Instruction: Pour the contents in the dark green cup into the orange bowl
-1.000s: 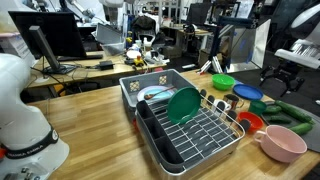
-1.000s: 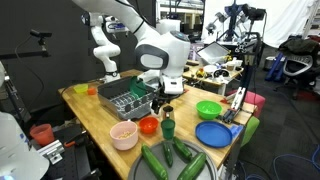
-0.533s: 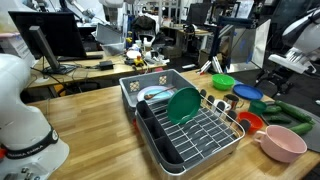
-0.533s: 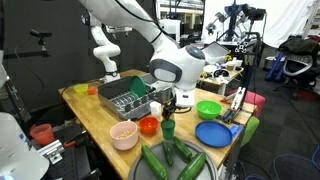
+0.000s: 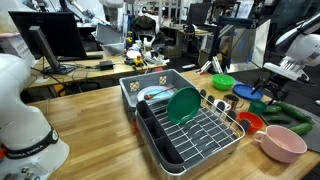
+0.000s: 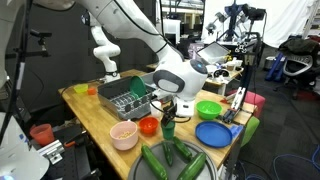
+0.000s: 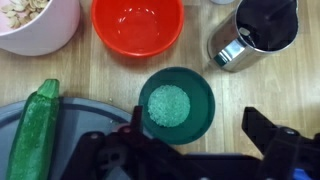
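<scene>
In the wrist view, looking straight down, the dark green cup (image 7: 178,105) stands upright on the wooden surface (image 7: 290,85), its round mouth facing the camera and pale green grains inside. The tool (image 7: 195,128) is spread wide and grips nothing. Its two dark fingers enter from 6 o'clock and flank the cup, which sits between them, nearer the finger at 8 o'clock. I cannot tell whether either finger touches it. The cup's long axis runs vertically, so closing from the sides looks suitable.

The orange bowl (image 7: 138,25) lies near the cup at its 11 o'clock and appears empty. A pink mug (image 7: 35,20) is at 10 o'clock and a metal cup (image 7: 250,35) at 2 o'clock.

Compared with half a second earlier, in an exterior view the tool (image 6: 168,108) has dropped lower over the cup (image 6: 168,127).
</scene>
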Robot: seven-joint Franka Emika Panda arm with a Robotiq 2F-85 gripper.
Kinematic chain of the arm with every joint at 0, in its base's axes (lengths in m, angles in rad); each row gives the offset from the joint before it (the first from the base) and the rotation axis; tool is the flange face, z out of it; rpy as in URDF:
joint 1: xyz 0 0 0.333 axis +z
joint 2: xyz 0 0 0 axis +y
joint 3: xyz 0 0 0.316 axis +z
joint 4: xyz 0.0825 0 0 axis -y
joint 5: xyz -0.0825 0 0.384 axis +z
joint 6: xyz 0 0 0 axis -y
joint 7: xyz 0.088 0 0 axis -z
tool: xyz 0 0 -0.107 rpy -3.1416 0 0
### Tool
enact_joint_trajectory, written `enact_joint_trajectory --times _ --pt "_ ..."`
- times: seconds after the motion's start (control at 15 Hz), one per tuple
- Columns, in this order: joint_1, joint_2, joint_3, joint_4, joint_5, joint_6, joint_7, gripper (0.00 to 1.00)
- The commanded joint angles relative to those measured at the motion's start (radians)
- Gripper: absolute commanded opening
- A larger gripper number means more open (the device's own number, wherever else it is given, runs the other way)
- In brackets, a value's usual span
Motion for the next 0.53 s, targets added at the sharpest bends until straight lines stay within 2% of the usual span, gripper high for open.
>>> enact_joint_trajectory --times 0.0,0.27,0.47 --pt "-0.029 0.016 0.012 0.019 0.038 -0.057 -0.028 1.0" --pt "-0.035 0.029 0.009 0.021 0.049 -0.093 -0.034 1.0" --pt "-0.029 0.03 0.003 0.018 0.059 -0.07 -0.034 1.0"
